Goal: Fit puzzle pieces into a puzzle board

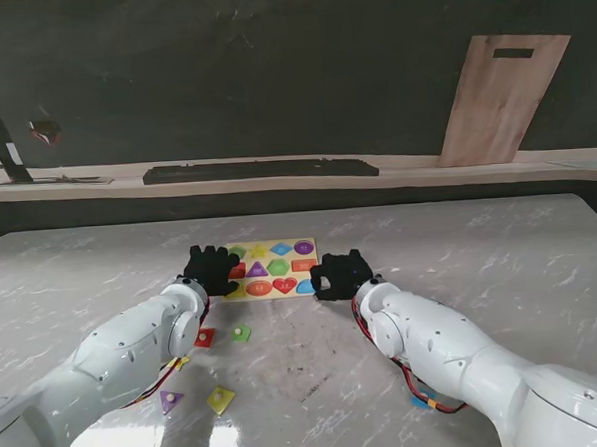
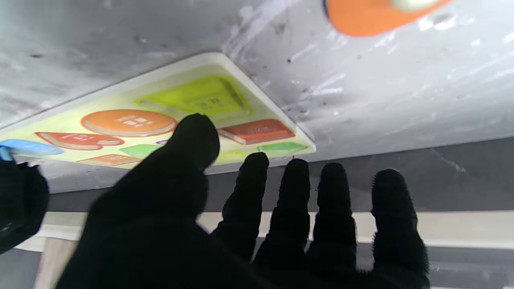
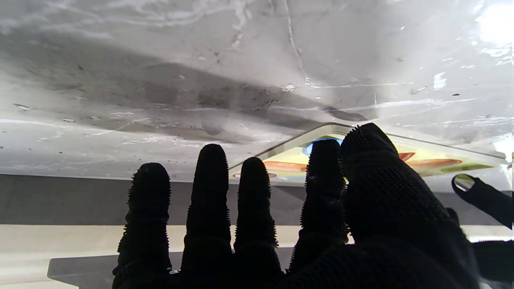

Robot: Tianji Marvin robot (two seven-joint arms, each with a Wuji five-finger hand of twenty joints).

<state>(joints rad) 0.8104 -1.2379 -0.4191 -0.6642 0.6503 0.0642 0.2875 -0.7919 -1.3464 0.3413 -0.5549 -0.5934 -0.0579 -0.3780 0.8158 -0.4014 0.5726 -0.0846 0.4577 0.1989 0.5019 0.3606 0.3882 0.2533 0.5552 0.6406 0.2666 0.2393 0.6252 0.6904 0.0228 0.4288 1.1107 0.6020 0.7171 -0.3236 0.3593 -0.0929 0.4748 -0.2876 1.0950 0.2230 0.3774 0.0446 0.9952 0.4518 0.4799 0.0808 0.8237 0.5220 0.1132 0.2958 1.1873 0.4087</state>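
Both my hands flank the puzzle board (image 1: 271,266) at twelve o'clock, left hand (image 1: 211,268) and right hand (image 1: 341,273) spread, empty. Next: shift the board.

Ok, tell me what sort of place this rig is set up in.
Probably a lab or test bench dressed like a kitchen counter: a marble-look table, a dark backdrop behind a pale ledge, a wooden cutting board leaning on it, and a child's shape puzzle board set out as the task.
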